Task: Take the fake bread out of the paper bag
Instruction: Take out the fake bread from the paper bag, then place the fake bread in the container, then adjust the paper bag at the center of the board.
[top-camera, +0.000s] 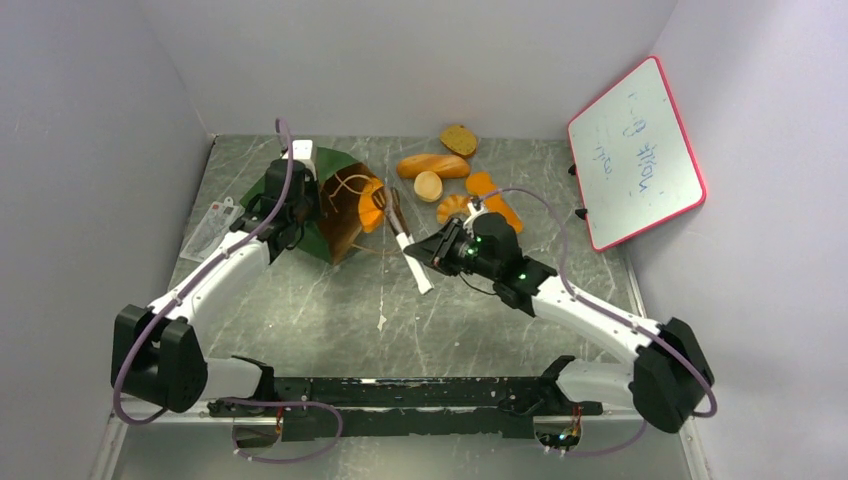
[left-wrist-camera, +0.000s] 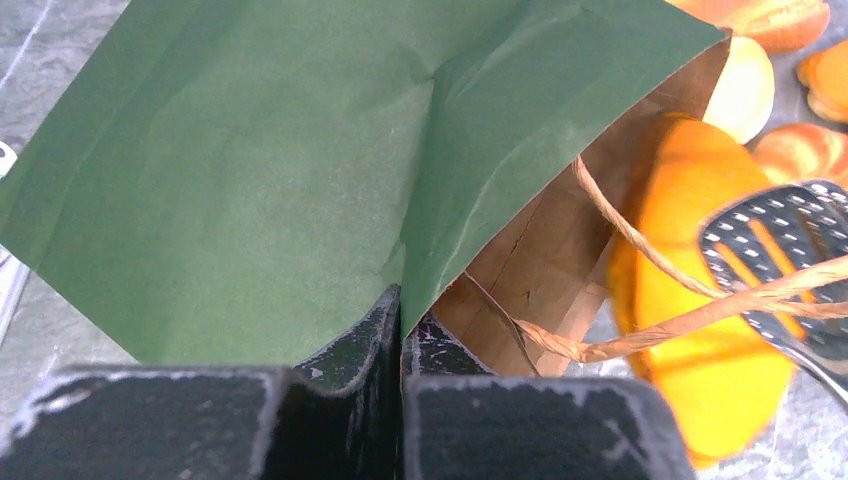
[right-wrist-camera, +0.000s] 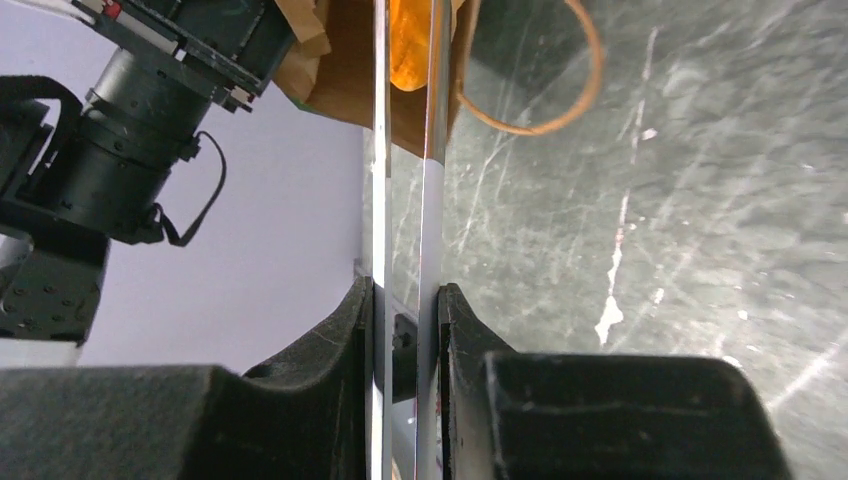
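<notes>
The dark green paper bag (top-camera: 325, 190) lies tilted, with its brown mouth facing right. My left gripper (top-camera: 298, 212) is shut on the bag's edge, and the wrist view shows the green paper pinched between the jaws (left-wrist-camera: 402, 310). My right gripper (top-camera: 428, 254) is shut on silver tweezers (right-wrist-camera: 432, 150). The tweezers' perforated tips (left-wrist-camera: 780, 235) hold an orange bread (top-camera: 371, 207) at the bag's mouth, behind the cord handle (left-wrist-camera: 640, 330). A speckled slice (top-camera: 458, 140), a loaf (top-camera: 432, 165), a round bun (top-camera: 428, 186), a croissant (top-camera: 452, 207) and a flat orange piece (top-camera: 493, 198) lie on the table.
A red-framed whiteboard (top-camera: 635, 150) leans against the right wall. A clear plastic packet (top-camera: 210, 228) lies left of the bag. Grey walls enclose the table on three sides. The left arm's wrist (right-wrist-camera: 130, 150) shows beside the bag in the right wrist view.
</notes>
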